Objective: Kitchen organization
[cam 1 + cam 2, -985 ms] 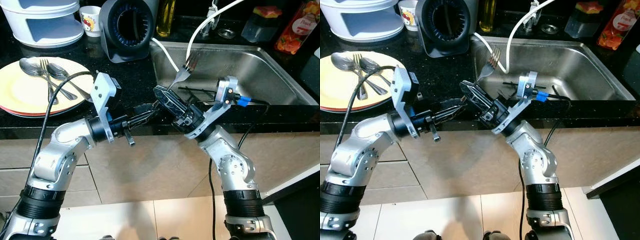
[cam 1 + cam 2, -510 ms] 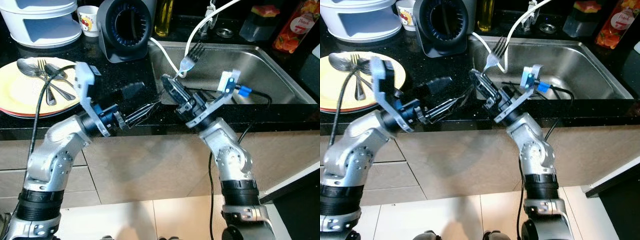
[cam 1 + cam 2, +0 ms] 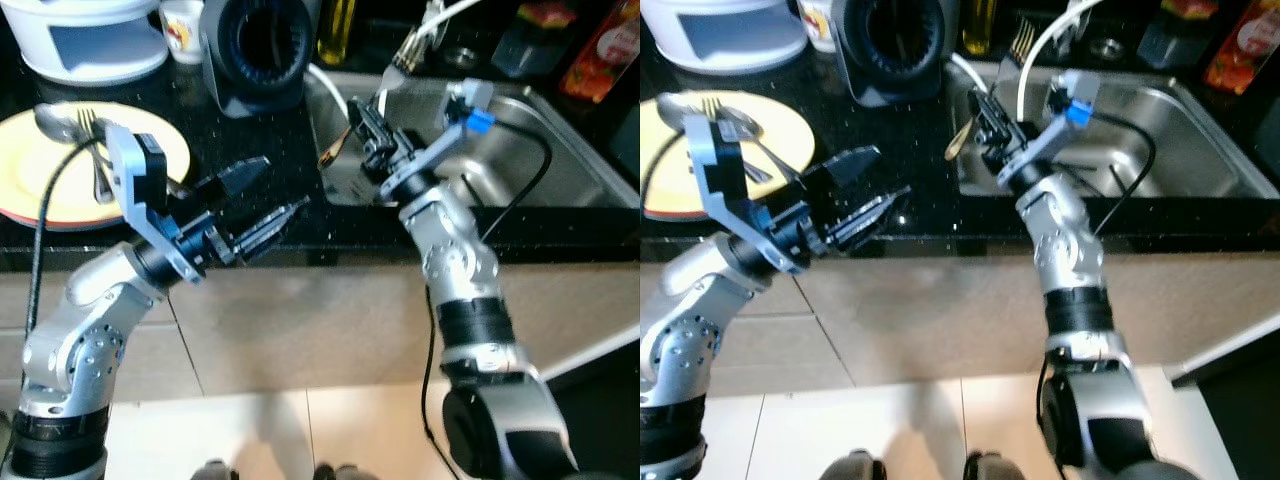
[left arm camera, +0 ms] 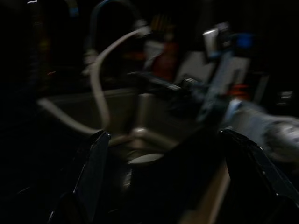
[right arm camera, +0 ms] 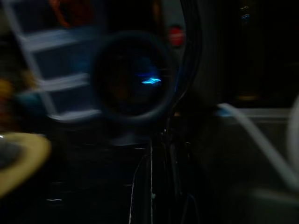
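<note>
Steel fork (image 3: pixel 398 62) clamped in right pincer (image 3: pixel 368 112) over sink (image 3: pixel 540 150) rim, left pincer (image 3: pixel 262 199) spread wide — speckled black counter (image 3: pixel 270 140).

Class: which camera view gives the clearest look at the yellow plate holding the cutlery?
The left eye view: the yellow plate shows most of its rim, partly behind the left gripper. The right eye view shows it cropped at the frame's left edge. The right wrist view gives a dark, blurred yellow edge.

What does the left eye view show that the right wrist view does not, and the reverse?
Left eye view: the left claw, open above the counter edge, and the right claw shut on a fork by the sink. Right wrist view: a blue glint inside the round black appliance. Both: the yellow plate, that appliance, the white hose.
</note>
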Robot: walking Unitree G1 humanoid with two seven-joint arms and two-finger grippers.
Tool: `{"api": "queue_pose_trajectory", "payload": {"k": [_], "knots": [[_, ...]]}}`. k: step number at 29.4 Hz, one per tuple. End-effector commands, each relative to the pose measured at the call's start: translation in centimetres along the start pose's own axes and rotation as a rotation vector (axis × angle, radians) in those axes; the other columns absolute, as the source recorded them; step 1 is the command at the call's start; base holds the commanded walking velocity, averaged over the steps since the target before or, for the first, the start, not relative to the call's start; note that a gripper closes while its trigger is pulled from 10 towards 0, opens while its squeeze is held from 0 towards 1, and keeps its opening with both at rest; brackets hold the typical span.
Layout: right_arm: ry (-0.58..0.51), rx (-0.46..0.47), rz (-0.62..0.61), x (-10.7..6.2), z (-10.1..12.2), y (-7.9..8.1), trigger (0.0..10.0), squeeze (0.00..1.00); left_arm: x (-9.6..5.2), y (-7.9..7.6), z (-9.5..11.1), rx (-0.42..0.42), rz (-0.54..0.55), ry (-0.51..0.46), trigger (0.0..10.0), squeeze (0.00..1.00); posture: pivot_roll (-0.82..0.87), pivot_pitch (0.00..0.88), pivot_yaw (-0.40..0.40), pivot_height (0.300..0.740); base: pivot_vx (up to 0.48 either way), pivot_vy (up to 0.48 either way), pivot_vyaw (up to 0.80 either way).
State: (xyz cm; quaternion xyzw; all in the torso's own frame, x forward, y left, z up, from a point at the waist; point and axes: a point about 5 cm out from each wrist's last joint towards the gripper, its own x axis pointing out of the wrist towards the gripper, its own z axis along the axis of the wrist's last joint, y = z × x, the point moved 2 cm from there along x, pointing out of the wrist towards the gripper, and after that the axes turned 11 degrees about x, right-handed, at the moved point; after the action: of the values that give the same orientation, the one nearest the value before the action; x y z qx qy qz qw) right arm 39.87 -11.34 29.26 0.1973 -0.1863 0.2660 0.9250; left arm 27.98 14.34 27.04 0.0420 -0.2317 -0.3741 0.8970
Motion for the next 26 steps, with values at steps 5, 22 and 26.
{"api": "queue_pose_trajectory", "payload": {"k": [5, 22, 26], "knots": [[0.070, -0.196, -0.078, 0.2, -0.8, -1.1, 0.0, 0.00, -0.2, 0.0, 1.2, 0.074, 0.031, 0.026, 10.0, 1.00, 0.19, 0.223, -0.096, 0.740, 0.000, 0.000, 0.00], [0.225, -0.597, -0.216, 1.8, -0.3, -2.9, 10.0, 0.00, -0.1, -1.5, 2.7, 0.115, 0.015, 0.047, 10.0, 1.00, 0.19, 0.290, -0.100, 0.740, 0.000, 0.000, 0.00], [0.263, -0.650, -0.283, 1.7, -0.1, -4.0, 10.0, 0.85, -0.1, -1.8, 2.6, 0.111, 0.011, 0.060, 10.0, 1.00, 0.19, 0.293, -0.099, 0.740, 0.000, 0.000, 0.00]]}}
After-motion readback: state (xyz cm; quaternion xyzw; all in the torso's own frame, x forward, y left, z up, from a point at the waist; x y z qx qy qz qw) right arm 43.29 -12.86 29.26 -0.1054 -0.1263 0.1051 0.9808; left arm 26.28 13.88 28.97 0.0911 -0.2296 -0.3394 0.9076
